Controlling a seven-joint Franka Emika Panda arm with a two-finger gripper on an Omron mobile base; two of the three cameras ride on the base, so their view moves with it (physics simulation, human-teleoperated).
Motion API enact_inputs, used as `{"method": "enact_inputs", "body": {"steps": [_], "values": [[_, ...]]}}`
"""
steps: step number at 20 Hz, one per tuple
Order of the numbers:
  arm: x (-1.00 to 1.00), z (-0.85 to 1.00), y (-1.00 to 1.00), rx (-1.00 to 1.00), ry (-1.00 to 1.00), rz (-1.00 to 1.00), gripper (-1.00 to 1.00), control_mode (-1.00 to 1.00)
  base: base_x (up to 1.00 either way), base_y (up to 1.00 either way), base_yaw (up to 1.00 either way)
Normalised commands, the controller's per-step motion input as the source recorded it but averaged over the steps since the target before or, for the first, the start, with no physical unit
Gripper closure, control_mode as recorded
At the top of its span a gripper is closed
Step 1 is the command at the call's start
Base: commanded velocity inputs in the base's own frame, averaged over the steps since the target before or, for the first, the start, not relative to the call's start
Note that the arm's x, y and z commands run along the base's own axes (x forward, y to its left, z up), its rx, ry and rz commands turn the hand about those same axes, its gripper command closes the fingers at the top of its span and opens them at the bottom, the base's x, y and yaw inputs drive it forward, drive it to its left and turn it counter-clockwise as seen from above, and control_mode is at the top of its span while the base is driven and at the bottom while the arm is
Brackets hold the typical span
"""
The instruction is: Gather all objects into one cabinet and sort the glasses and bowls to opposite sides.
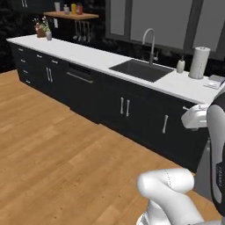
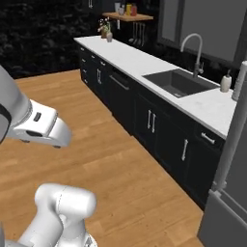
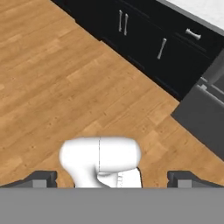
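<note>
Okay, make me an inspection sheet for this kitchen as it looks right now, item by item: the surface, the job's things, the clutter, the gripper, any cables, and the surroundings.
Surface: white countertop over black base cabinets, with a dark sink and a curved faucet.
Job's things: nothing seen for certain; small items on the wooden wall shelf are too small to identify.
Clutter: paper towel roll, soap bottle, small vase of flowers at the far end.
Gripper: gripper open and empty, over the wood floor.
Cables: nothing seen.
Surroundings: grey appliance at the near end of the counter; dark wall behind.
</note>
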Motion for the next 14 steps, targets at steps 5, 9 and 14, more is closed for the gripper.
{"method": "enact_inputs", "body": {"steps": [5,9,14], "values": [[0.0,0.0,0.0,0.0,0.0,0.0,-1.0,1.0,1.0,0.62,-0.07],[0.0,0.0,0.0,0.0,0.0,0.0,-1.0,1.0,1.0,0.61,-0.08],[0.0,0.0,0.0,0.0,0.0,0.0,-1.0,1.0,1.0,0.57,-0.1]]}}
